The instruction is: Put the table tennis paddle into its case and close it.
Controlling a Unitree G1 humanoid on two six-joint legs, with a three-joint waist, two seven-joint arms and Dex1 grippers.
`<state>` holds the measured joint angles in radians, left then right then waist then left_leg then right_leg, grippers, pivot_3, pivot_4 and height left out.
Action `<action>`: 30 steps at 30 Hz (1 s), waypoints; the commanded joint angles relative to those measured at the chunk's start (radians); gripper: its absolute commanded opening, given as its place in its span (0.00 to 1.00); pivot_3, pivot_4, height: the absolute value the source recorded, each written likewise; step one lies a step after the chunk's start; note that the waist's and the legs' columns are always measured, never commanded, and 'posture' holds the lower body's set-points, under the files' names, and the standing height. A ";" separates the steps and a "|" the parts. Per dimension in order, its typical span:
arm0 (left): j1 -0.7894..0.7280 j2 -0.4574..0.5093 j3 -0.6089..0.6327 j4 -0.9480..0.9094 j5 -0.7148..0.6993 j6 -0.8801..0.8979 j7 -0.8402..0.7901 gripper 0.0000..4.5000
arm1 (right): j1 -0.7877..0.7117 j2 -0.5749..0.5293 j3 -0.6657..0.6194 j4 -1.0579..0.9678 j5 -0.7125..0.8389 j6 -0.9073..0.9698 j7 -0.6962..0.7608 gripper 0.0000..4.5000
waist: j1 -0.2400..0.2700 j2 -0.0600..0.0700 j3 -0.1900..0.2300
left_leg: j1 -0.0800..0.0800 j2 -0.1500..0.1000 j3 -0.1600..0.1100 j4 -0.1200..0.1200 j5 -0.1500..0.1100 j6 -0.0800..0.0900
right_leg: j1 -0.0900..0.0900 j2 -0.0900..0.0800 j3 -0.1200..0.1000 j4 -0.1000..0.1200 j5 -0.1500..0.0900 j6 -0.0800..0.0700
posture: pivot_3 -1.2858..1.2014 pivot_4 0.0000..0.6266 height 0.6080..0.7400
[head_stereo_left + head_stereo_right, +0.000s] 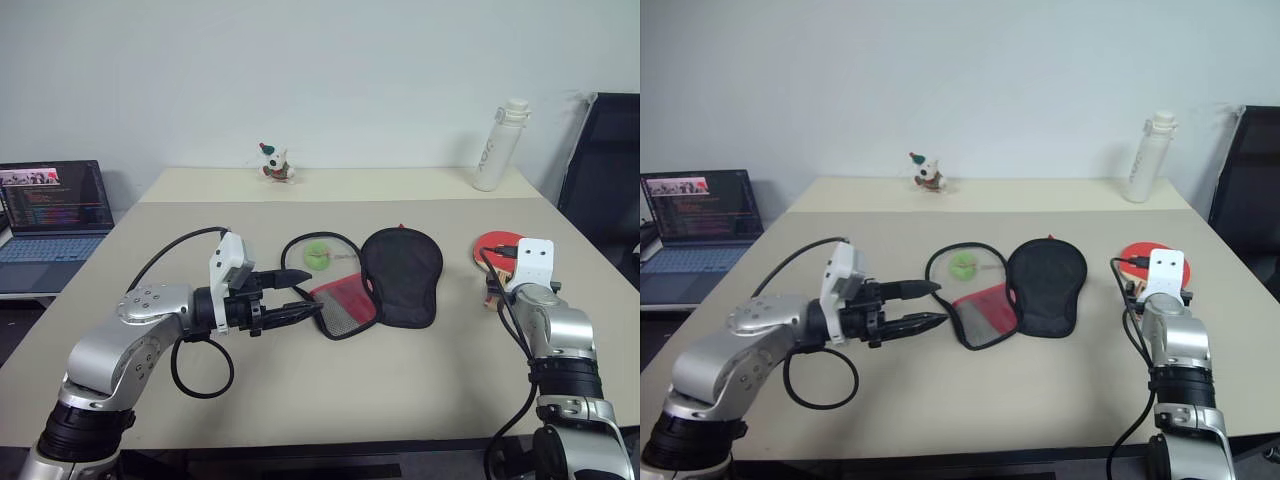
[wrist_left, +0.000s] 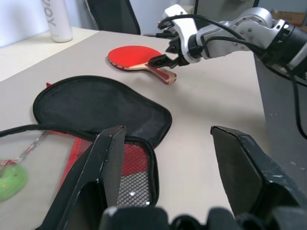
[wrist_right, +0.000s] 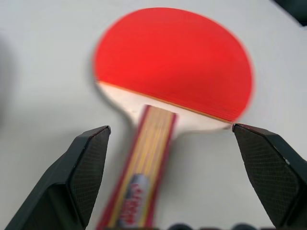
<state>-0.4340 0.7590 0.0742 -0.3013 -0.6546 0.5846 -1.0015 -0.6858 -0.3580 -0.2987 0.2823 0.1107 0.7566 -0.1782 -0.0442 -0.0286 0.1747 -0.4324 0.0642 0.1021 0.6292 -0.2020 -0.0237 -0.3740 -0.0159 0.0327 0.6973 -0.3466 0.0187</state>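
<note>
My right gripper (image 2: 160,61) is spread wide and holds nothing. The table tennis paddle (image 3: 172,72) lies flat on the desk (image 1: 300,400) right in front of it. The paddle's red round face points away from my right gripper, and its wooden handle points back toward me, between my two black fingers (image 3: 81,163). The fingers sit on each side of the handle and do not touch it. My left gripper (image 1: 305,300) is partly spread too, with nothing in it. It points at the case (image 1: 400,275), which lies open on the desk just ahead of its tips. The black part of the case lies flat on the far side from my left gripper. The near part is the see-through mesh flap with a red patch (image 1: 345,300), and it sits right at my left fingertips. I cannot tell if the tips touch it. A small green ball (image 1: 318,256) lies inside the open case, under the mesh, just past my left gripper. The paddle is well apart from the case, over by my right gripper. Far past both grippers stand a white bottle (image 1: 497,145) and a tiny toy (image 1: 273,163) at the back of the desk. Off to the side of my left arm is an open laptop (image 1: 50,215).
</note>
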 commanded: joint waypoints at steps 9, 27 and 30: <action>0.001 -0.005 0.017 0.004 0.022 -0.040 -0.015 0.69 | -0.107 0.002 -0.023 0.253 0.010 -0.097 0.030 1.00 | -0.007 0.000 0.000 | 0.001 0.000 0.005 0.000 0.000 0.000 | -0.001 0.000 0.004 0.000 0.000 0.000 | 0.52 0.24 1.00; 0.035 -0.003 0.039 -0.002 0.030 -0.050 0.007 0.69 | -0.216 -0.010 -0.029 0.489 0.020 -0.234 0.010 0.25 | -0.013 -0.003 -0.002 | 0.007 0.000 0.008 0.001 0.001 0.002 | 0.004 -0.001 0.008 0.000 0.004 0.005 | 0.52 0.24 1.00; 0.048 -0.001 0.042 -0.006 0.031 -0.051 0.011 0.69 | -0.214 -0.011 -0.017 0.427 0.011 -0.261 0.005 0.25 | -0.013 -0.003 -0.001 | 0.007 0.000 0.009 0.001 0.001 0.002 | 0.004 -0.001 0.009 0.000 0.004 0.005 | 0.52 0.24 1.00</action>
<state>-0.3908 0.7501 0.0857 -0.2815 -0.6257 0.5559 -0.9929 -0.8892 -0.3464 -0.3231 0.7724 0.1358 0.5457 -0.1683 -0.0570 -0.0312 0.1732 -0.4252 0.0638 0.1112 0.6296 -0.2011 -0.0216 -0.3706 -0.0171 0.0414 0.6979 -0.3429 0.0237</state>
